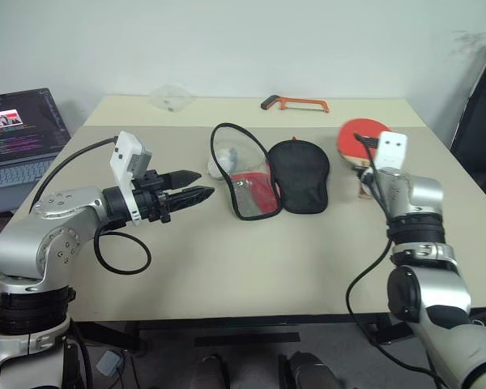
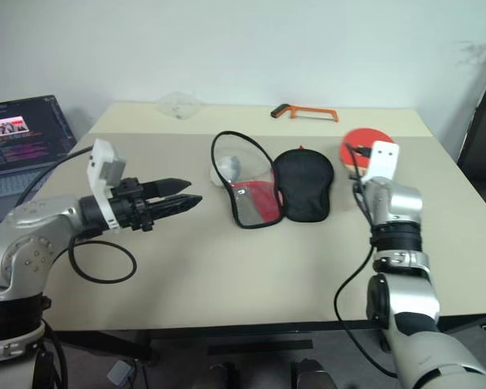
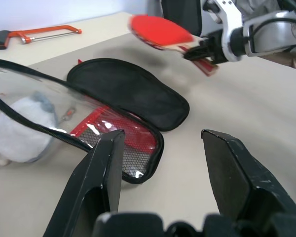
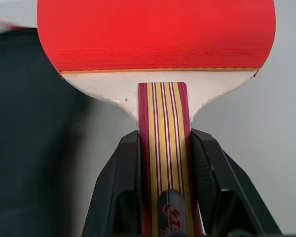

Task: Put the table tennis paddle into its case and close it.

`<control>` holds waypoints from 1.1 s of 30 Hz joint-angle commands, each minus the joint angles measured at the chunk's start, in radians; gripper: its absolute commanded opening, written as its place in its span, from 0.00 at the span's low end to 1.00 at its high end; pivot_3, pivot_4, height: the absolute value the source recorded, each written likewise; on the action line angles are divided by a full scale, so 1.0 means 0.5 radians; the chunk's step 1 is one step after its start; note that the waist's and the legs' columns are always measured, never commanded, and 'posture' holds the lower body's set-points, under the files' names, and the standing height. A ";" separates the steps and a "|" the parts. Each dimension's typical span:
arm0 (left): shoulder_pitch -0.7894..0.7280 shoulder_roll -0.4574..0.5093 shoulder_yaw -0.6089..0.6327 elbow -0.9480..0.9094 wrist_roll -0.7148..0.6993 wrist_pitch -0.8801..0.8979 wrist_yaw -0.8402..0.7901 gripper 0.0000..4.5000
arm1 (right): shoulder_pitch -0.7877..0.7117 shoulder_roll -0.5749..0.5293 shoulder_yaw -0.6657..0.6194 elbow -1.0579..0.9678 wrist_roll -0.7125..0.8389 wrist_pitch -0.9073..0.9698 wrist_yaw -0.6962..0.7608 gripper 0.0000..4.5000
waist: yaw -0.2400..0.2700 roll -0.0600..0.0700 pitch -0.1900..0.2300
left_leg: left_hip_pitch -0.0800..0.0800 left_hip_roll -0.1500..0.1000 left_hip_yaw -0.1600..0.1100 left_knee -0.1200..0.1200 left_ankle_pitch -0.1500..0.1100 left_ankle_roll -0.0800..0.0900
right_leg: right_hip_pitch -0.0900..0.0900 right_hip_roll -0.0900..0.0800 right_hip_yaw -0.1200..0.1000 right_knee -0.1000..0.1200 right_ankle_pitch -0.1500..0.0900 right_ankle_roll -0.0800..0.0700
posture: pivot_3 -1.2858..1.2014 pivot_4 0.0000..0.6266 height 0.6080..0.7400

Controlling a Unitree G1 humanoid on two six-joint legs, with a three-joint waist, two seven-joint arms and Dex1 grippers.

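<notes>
The right arm reaches forward from about 5 o'clock on the table [image 1: 227, 267], forearm rising toward 1 o'clock; its right gripper [image 4: 164, 148] is clenched on the striped wooden handle of the table tennis paddle [image 4: 158, 34], a black finger [image 4: 119, 168] pressing each side of the grip; the red face points away from the wrist, and in the left wrist view the paddle [image 3: 160, 32] hangs in the air clear of the tabletop, blade roughly level.

The left arm comes in from 8 o'clock, elbow bent, forearm lying nearly level and pointing toward 3 o'clock; the left gripper [image 1: 196, 185] hovers above the table with its fingers parted and nothing between them, tips aimed at the case.

The case [image 1: 267, 174] lies unzipped and spread flat at the table's middle, toward 12 o'clock; its black fabric half [image 1: 301, 174] sits on the side nearer the paddle, the red mesh half [image 1: 251, 190] beside it with a clear flap standing up from it; a small white round pouch [image 1: 220, 168] rests against the flap's far side.

An orange hacksaw [image 1: 296, 103] lies near the far edge at 12 o'clock; a laptop [image 1: 16, 134] stands off the table at 10 o'clock; the near half of the tabletop, from 4 to 8 o'clock, is bare, and open surface separates the paddle from the black half of the case.
</notes>
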 commanded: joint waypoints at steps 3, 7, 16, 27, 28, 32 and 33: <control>0.012 0.003 0.000 -0.045 -0.008 -0.053 0.023 0.60 | -0.182 0.220 0.065 -0.064 0.003 -0.073 -0.014 0.23 | 0.008 0.000 0.000 | -0.001 0.000 -0.002 0.000 0.000 0.000 | -0.002 0.000 -0.002 0.007 -0.002 -0.003 | 0.52 0.24 1.00; 0.035 0.005 -0.002 -0.078 -0.016 -0.048 0.043 0.60 | -0.213 0.307 0.076 0.116 -0.036 -0.191 -0.049 0.23 | 0.029 0.000 0.000 | -0.004 -0.001 -0.003 0.001 0.000 0.000 | -0.002 -0.001 -0.006 0.005 -0.002 -0.003 | 0.52 0.24 1.00; 0.139 0.024 0.040 -0.176 -0.051 -0.022 0.105 0.60 | -0.152 0.335 0.045 0.178 -0.029 -0.159 -0.117 0.23 | 0.032 0.000 0.000 | -0.014 -0.001 -0.005 0.001 0.000 0.000 | -0.007 -0.003 -0.008 -0.003 -0.001 -0.002 | 0.52 0.24 1.00; 0.132 0.015 -0.007 -0.168 -0.028 -0.040 0.144 0.60 | -0.087 0.363 0.084 0.185 -0.038 -0.119 -0.018 0.23 | 0.020 0.000 0.000 | -0.014 -0.001 -0.006 0.001 0.000 0.000 | -0.006 -0.002 -0.009 -0.003 -0.001 -0.003 | 0.52 0.24 1.00; 0.130 0.015 -0.007 -0.172 -0.029 -0.037 0.148 0.60 | -0.085 0.363 0.077 0.203 -0.039 -0.127 -0.023 0.23 | 0.021 0.000 0.000 | -0.014 -0.001 -0.006 0.001 0.000 0.000 | -0.006 -0.002 -0.009 -0.003 -0.001 -0.002 | 0.52 0.24 1.00; 0.124 0.015 -0.011 -0.180 -0.028 -0.035 0.157 0.60 | -0.087 0.357 0.053 0.278 -0.047 -0.163 -0.049 0.23 | 0.020 0.000 0.000 | -0.014 -0.001 -0.006 0.001 0.000 0.000 | -0.006 -0.002 -0.009 -0.003 -0.001 -0.002 | 0.52 0.24 1.00; 0.123 0.015 -0.012 -0.181 -0.028 -0.034 0.159 0.60 | -0.089 0.355 0.049 0.295 -0.050 -0.171 -0.056 0.23 | 0.020 0.000 0.000 | -0.014 -0.001 -0.006 0.001 0.000 0.000 | -0.006 -0.002 -0.009 -0.003 -0.001 -0.002 | 0.52 0.24 1.00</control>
